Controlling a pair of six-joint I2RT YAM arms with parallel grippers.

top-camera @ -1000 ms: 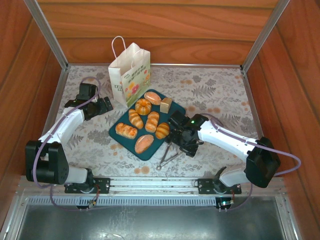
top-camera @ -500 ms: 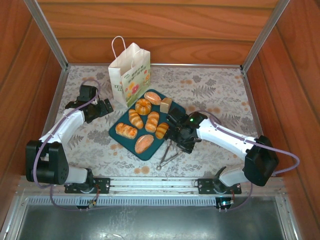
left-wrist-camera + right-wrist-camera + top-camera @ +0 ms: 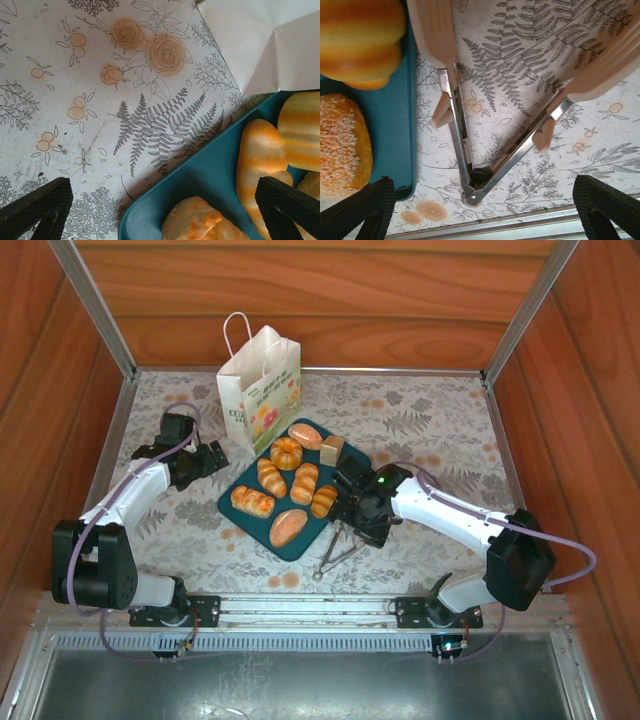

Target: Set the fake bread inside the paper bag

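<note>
I see L hand point(image 3: 206, 457) wide open, empty, left of tray point(image 3: 200, 175). Bag point(image 3: 260, 390) upright by surface's far edge. Bread point(image 3: 272, 478) all on tray, mid-surface. R hand point(image 3: 354, 512) wide too, empty, over tongs point(image 3: 470, 180) lying at tray's right edge.

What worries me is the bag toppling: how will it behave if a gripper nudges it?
The paper bag stands upright, tall on a narrow base, so a light push would probably tip or slide it. Its creased paper looks thin and would likely crumple. With the bread on the tray, it is probably light.
</note>
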